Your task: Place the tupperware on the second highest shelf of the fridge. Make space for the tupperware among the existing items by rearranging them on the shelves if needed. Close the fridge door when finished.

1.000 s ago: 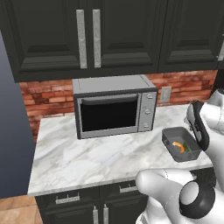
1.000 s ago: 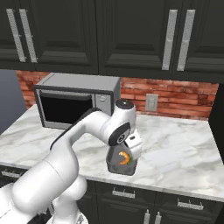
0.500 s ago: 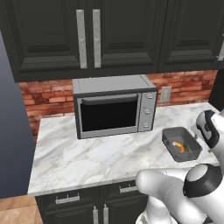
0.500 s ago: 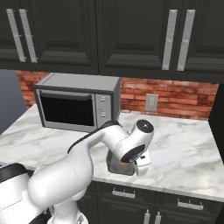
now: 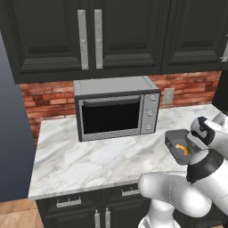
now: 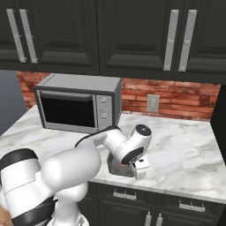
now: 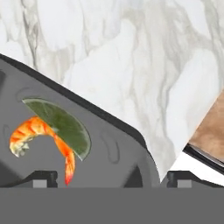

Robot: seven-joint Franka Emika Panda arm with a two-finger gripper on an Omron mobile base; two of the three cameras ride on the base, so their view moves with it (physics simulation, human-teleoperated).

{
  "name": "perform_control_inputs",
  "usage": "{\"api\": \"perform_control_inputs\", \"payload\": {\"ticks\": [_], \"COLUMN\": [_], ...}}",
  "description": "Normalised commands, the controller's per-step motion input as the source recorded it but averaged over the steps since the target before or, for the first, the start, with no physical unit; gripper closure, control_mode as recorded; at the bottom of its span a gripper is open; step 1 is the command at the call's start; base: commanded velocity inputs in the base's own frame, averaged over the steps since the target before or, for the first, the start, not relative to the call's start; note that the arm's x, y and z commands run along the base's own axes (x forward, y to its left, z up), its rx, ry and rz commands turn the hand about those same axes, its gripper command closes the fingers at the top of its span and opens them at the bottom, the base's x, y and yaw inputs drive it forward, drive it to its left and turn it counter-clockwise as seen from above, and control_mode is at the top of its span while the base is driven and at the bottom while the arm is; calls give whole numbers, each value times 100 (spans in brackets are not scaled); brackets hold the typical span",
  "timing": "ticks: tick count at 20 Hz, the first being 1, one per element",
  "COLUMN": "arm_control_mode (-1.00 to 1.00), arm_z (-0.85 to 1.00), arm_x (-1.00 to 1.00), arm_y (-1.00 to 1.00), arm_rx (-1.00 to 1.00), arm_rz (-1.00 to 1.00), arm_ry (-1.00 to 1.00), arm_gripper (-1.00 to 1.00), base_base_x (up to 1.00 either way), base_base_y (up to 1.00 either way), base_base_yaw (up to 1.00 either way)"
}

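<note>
White arm bends forward and down over the marble table. Claw points downward, tips spread wide apart, straddling a corner of the dark grey rectangular container.

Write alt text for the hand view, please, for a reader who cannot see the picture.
A shallow dark grey tupperware sits on a white marble counter, seen from close above, holding an orange shrimp and a green lime wedge. The two dark tips of the jaws rise at the bottom, spread apart on either side of the container's corner.
</note>
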Motion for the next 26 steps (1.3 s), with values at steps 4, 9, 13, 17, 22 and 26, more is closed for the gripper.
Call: {"api": "perform_control_inputs", "payload": {"ticks": [4, 9, 13, 17, 22, 26], "arm_control_mode": [-100, -100, -100, -100, -100, -100], "arm_z": [-32, -42, -44, -33, -31, -24], "arm_x": [28, 27, 25, 2, -8, -13], "arm_y": [2, 0, 0, 27, 86, 92], "arm_rx": [0, 0, 0, -1, -12, -15], "arm_rz": [-1, 0, 0, 0, -1, -5], "arm_ry": [3, 0, 0, -1, -11, -13], "arm_gripper": [-100, -100, -100, -100, 100, 100], "base_base_x": [0, 0, 0, 0, 0, 0], "base_base_y": [0, 0, 0, 0, 0, 0], "base_base_yaw": [0, 0, 0, 0, 0, 0]}}
